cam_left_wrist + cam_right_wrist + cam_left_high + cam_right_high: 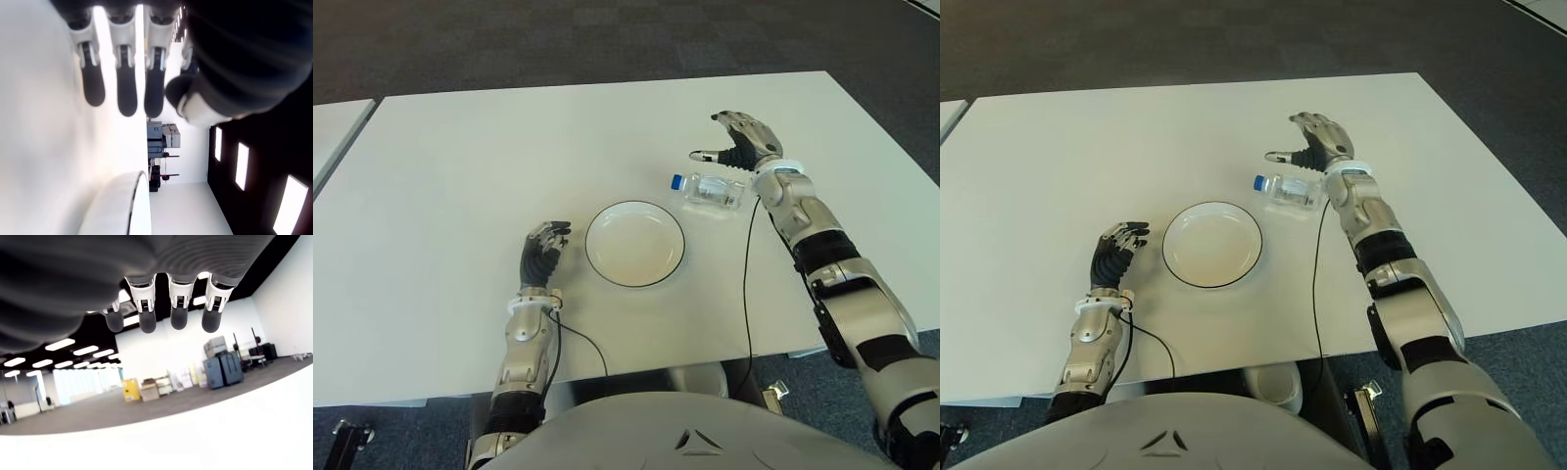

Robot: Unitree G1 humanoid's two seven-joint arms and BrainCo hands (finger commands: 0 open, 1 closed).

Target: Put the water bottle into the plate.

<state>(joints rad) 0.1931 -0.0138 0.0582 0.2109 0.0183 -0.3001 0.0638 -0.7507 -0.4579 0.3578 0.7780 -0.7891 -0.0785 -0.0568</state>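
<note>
A clear water bottle (710, 190) with a blue cap lies on its side on the white table (460, 176), just right of the plate. The plate (634, 243) is white with a dark rim and holds nothing. My right hand (736, 142) hovers just behind the bottle with fingers spread, holding nothing; its fingertips (178, 318) show over open room in the right wrist view. My left hand (544, 251) shows left of the plate, fingers relaxed, with the plate's rim (132, 205) close by in the left wrist view.
A second table's edge (337, 127) shows at far left. Dark carpet (607, 39) lies beyond the table. A black cable (746, 284) runs along my right forearm and another (582, 343) loops by my left wrist.
</note>
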